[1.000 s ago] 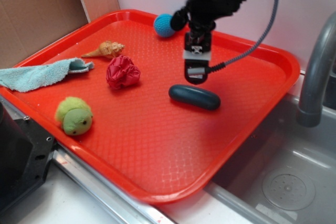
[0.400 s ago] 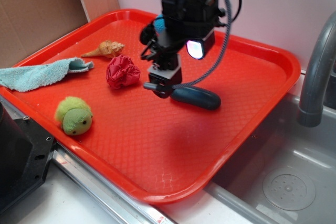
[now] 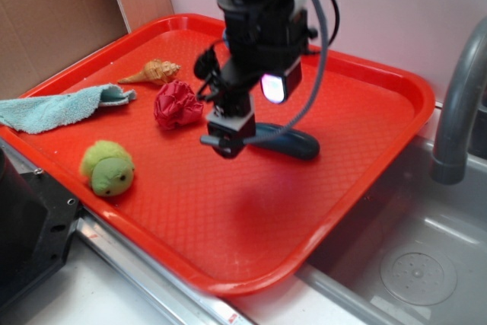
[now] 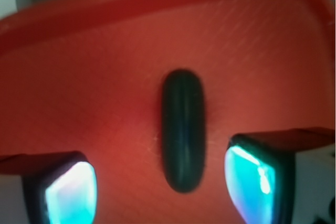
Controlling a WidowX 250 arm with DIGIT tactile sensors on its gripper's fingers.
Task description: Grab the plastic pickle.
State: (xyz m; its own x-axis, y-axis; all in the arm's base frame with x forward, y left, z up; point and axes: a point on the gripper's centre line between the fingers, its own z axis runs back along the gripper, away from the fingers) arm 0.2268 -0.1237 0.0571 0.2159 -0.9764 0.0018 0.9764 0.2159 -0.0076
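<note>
Over the red tray (image 3: pixel 365 112), my gripper (image 4: pixel 157 182) spread wide, pickle btwn the fingers but not touched.

Tray: textured plastic w/ raised rim, set by a grey sink (image 3: pixel 411 256) and faucet (image 3: pixel 460 104); cardboard (image 3: pixel 53 20) at back left. My arm hides just the left end of the plastic pickle (image 4: pixel 182 129), a smooth glossy dark-teal capsule lying mid-tray. Fuzzy green plush (image 3: pixel 107 167), crumpled red cloth (image 3: pixel 178 104), ridged shell (image 3: pixel 154 72) sit further left.

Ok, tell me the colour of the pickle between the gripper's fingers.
Dark teal-green, glossy: the plastic pickle shows best in the wrist view, lying on the red tray.
</note>
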